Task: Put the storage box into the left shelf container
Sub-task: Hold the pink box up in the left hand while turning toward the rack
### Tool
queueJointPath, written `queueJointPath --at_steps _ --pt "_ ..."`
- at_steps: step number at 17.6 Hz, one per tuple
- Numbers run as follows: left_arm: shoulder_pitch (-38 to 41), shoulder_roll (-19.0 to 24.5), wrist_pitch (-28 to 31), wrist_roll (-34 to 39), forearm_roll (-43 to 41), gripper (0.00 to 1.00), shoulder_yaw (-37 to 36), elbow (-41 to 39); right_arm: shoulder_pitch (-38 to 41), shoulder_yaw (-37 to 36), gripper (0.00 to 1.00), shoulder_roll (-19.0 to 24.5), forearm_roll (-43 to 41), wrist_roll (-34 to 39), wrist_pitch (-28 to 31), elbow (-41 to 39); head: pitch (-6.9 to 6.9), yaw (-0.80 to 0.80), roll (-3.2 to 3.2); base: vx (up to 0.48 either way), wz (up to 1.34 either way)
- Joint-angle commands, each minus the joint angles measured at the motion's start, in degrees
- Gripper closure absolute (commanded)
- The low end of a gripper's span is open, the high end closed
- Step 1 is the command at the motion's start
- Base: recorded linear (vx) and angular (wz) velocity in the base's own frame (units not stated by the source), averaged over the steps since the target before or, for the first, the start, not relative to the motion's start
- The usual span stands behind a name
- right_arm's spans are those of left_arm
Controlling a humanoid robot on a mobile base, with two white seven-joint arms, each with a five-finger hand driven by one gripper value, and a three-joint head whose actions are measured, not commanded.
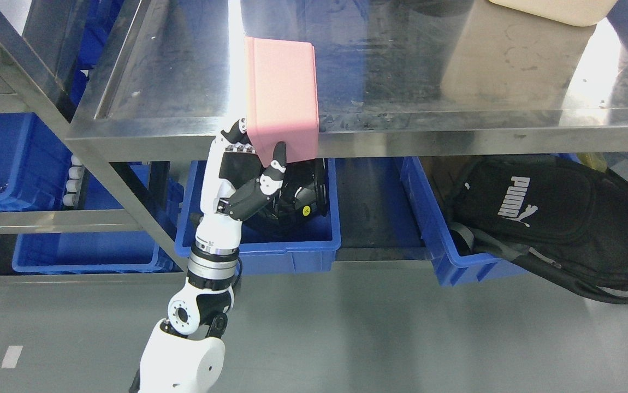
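Left hand [248, 169] grips the lower edge of the pink box [282, 98], thumb on its front, fingers behind. The box stands tilted at the steel table's [428, 136] front edge, above a blue bin [292, 251] underneath.

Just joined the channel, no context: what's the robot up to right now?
The left hand grips the lower end of a pink storage box, which overhangs the front edge of the steel table. Directly below, on the lower level, a blue bin already holds a black object. A black backpack lies in another blue bin to the right. The right arm is out of view.
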Motion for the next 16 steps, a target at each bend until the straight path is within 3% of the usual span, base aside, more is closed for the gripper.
queueJointPath --at_steps 1,16 --pt "1.81 0.96 -0.15 -0.59 0.01 0.97 -1.72 -3.39 0.53 -0.27 0.0 -1.0 0.09 0.02 -0.01 -1.0 0.0 0.0 0.0 0.011 0.14" --pt "4.36 0.96 -1.55 -2.7 0.01 0.97 -1.72 -3.39 0.53 -0.27 0.0 -1.0 0.09 0.02 -0.01 -1.0 0.0 0.0 0.0 0.006 0.06"
